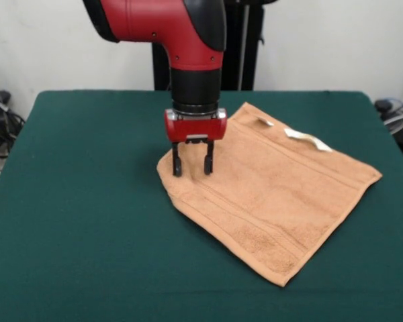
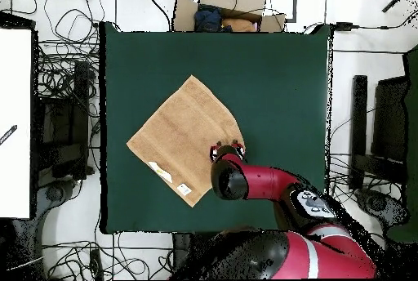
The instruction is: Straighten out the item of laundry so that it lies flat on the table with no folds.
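Cables (image 2: 61, 90) and cardboard box (image 2: 233, 4) ring green table (image 1: 74, 221). Peach towel (image 1: 269, 194) spread mid-table, white label (image 1: 307, 139) at far edge. Claw (image 1: 193, 166) fingers apart, tips on towel corner, gripping nothing.

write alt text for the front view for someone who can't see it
A red and black robot arm reaches down from above, its open tool standing at the left corner of a peach-orange towel. The towel lies spread almost flat, diamond-wise, on a dark green table, with a small white label at its far edge.
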### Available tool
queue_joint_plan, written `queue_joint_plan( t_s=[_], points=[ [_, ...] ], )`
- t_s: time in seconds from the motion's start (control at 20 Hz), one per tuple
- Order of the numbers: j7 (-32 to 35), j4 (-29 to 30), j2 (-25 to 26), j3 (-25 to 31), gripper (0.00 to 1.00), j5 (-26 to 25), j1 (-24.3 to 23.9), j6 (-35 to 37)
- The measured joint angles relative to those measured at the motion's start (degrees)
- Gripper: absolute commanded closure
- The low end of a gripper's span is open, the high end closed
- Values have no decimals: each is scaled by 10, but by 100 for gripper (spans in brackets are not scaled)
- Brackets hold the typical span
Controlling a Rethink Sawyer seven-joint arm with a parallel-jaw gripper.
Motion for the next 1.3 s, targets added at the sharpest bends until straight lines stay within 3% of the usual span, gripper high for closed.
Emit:
queue_joint_plan(
  t_s=[1.0,1.05,1.3],
  points=[
    [0,-3,16,6,0,-5,-15,-12],
    [0,-3,17,7,100,-6,-16,-13],
    [0,-2,18,7,100,-6,-18,-19]
  ],
)
